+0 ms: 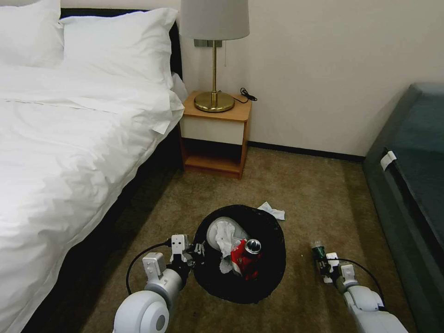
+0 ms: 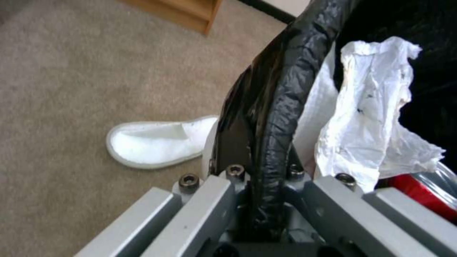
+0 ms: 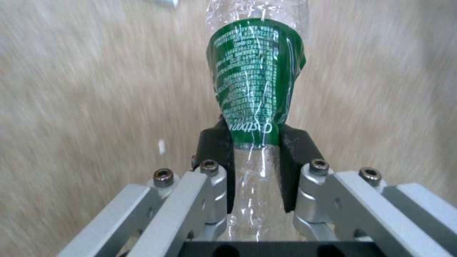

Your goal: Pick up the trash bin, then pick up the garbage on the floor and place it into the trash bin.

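The left gripper (image 1: 200, 253) is clamping the rim of the trash bin (image 1: 273, 240), jaws pinched together on the black liner-wrapped edge, as the left wrist view is showing up close (image 2: 271, 117). The bin is sitting low over the carpet (image 1: 300, 185) in front of the robot, between the two arms; whether it is touching the floor is unclear.

Inside the bin, a crushed red can (image 1: 247, 252), a crumpled white tissue (image 1: 225, 238) and a white slipper (image 1: 233, 226) are lying together.

The right gripper (image 1: 320, 264) is holding the plastic bottle (image 3: 256, 82), jaws squeezed on the clear body just below the green label. It is hanging to the right of the bin, near but apart from it.

Step in hand, by my read: carrying the bottle to the bin. The next move is calling for swinging the right arm left until the bottle is over the bin's opening, then parting the jaws; the left arm needs to be keeping the rim steady.

Still loose on the floor: another white tissue (image 1: 272, 210) just beyond the bin's far rim, and a second white slipper (image 2: 157, 141) on the carpet beside the bin. The nightstand (image 1: 215, 134) and bed (image 1: 69, 138) are standing behind.
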You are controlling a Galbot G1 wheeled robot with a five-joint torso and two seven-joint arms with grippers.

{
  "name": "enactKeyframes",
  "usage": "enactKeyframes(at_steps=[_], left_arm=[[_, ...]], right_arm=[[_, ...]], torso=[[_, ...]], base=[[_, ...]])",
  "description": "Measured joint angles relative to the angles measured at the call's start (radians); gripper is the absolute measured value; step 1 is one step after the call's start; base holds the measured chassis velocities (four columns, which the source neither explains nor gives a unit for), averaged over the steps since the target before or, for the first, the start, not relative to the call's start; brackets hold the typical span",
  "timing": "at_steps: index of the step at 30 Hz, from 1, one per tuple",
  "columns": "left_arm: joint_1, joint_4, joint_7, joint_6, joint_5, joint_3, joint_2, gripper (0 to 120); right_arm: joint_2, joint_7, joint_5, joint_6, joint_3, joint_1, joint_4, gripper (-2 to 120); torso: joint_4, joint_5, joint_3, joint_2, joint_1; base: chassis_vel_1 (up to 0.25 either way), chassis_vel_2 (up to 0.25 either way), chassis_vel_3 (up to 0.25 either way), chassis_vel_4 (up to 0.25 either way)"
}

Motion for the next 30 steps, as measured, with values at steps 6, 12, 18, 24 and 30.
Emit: enactKeyframes(at_steps=[6, 12, 18, 24, 30], left_arm=[[-0.026, 0.067, -0.019, 0.013, -0.044, 0.006, 0.010, 0], [-0.040, 0.101, -0.029, 0.036, -0.083, 0.015, 0.035, 0], [-0.049, 0.119, -0.032, 0.046, -0.105, 0.019, 0.044, 0], [-0.061, 0.143, -0.035, 0.068, -0.145, 0.026, 0.052, 0], [-0.068, 0.151, -0.051, 0.095, -0.204, 0.038, 0.059, 0]], right_arm=[[-0.013, 0.032, -0.025, 0.087, 0.004, -0.080, 0.240, 16], [-0.009, 0.059, -0.046, 0.136, -0.005, -0.109, 0.360, 16], [-0.018, 0.070, -0.058, 0.151, -0.021, -0.133, 0.496, 16], [-0.044, 0.083, -0.042, 0.132, -0.050, -0.186, 0.716, 16], [-0.076, 0.085, -0.034, 0.122, -0.070, -0.241, 0.839, 16]], torso=[[0.0002, -0.0001, 0.000, 0.000, 0.000], [0.0000, -0.0001, 0.000, 0.000, 0.000], [0.0000, -0.0001, 0.000, 0.000, 0.000], [0.0001, -0.0002, 0.000, 0.000, 0.000], [0.0000, -0.0001, 0.000, 0.000, 0.000]], base=[[0.000, 0.000, 0.000, 0.000], [0.000, 0.000, 0.000, 0.000], [0.000, 0.000, 0.000, 0.000], [0.000, 0.000, 0.000, 0.000], [0.000, 0.000, 0.000, 0.000]])
